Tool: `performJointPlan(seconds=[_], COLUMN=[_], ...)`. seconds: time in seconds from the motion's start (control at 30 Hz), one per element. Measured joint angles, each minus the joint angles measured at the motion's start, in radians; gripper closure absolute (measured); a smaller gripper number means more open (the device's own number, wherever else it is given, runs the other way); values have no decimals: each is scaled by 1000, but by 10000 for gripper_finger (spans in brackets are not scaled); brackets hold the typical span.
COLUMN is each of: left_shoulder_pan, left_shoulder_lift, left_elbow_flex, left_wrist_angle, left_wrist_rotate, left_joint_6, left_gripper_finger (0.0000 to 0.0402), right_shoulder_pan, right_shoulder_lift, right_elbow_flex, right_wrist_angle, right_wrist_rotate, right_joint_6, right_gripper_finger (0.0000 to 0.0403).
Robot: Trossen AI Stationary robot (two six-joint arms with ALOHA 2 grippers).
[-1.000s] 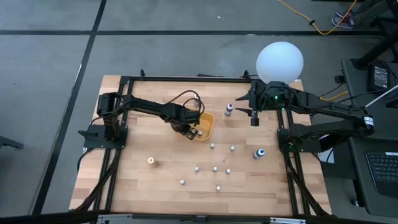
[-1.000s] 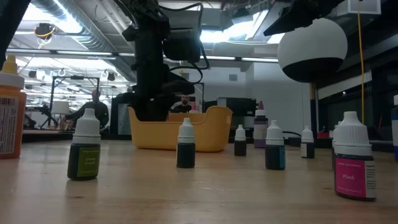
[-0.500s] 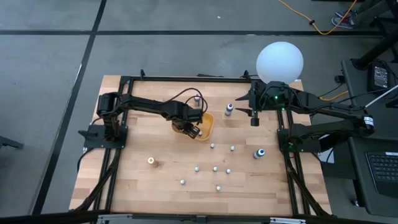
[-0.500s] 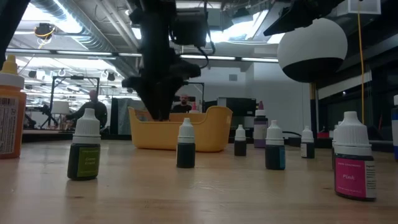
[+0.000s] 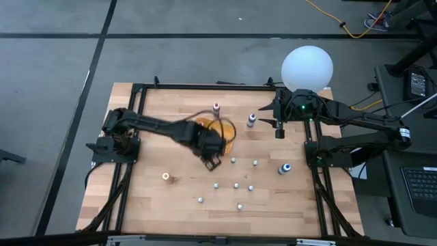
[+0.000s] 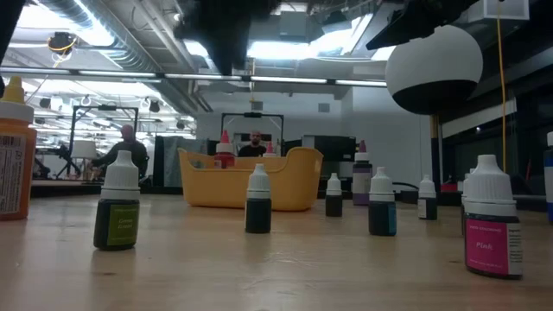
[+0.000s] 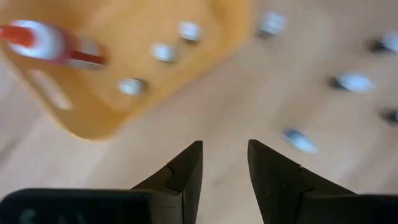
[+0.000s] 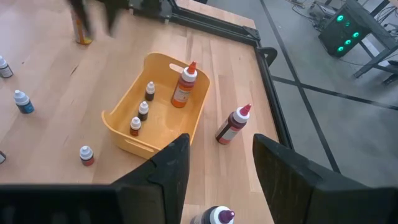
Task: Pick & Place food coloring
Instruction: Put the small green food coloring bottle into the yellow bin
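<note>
The left pincer point(image 5: 212, 162) hangs over the wooden desk point(image 5: 150, 191) just beside the near rim of the orange tray point(image 5: 227, 137), its two dark fingers point(image 7: 186, 171) parted by a narrow gap with nothing between them. In the left wrist view the tray point(image 7: 93, 121) lies ahead of those fingers, and three small dropper bottles and a larger red-tipped bottle point(image 7: 50, 43) show inside it. The right wrist view shows the same: three tiny food coloring bottles point(image 8: 142, 110) stand upright in the tray point(image 8: 118, 134) beside a taller orange bottle with a red nozzle point(image 8: 183, 86). Another tiny bottle point(image 8: 86, 155) stands on the desk just outside the tray, and a dark red squeeze bottle point(image 8: 231, 124) stands near its far side. More food coloring bottles point(image 5: 236, 185) are scattered across the middle of the desk, well apart from each other; from table height a green one point(image 6: 117, 212), a dark one point(image 6: 258, 201) and a pink one point(image 6: 491, 229) stand in front of the tray point(image 6: 285, 186). The right pincer point(image 5: 278, 131) waits near the far right edge, below a white globe point(image 5: 307, 67), its fingers point(image 8: 171, 168) moderately apart and empty.
</note>
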Motion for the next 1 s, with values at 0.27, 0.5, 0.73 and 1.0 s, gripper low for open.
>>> performJointPlan(seconds=[0.27,0.5,0.73,1.0], left_shoulder_pan=[-271,-394,-426,-427], left_shoulder_lift=[0,13,17,17], left_elbow_flex=[-10,-52,-118,-273], left_wrist_angle=[120,143,234,430], left_wrist_rotate=[-50,-107,-90,-65], left_joint_6=[-189,-377,-310,-145], left_gripper_finger=[279,281,237,185], right_shoulder_pan=[0,0,0,0], right_shoulder_lift=[0,0,0,0], right_elbow_flex=[0,0,0,0], right_wrist_angle=[0,1,1,0], right_wrist_rotate=[0,0,0,-1], right_joint_6=[-4,-52,-50,-49], right_gripper_finger=[226,226,226,226])
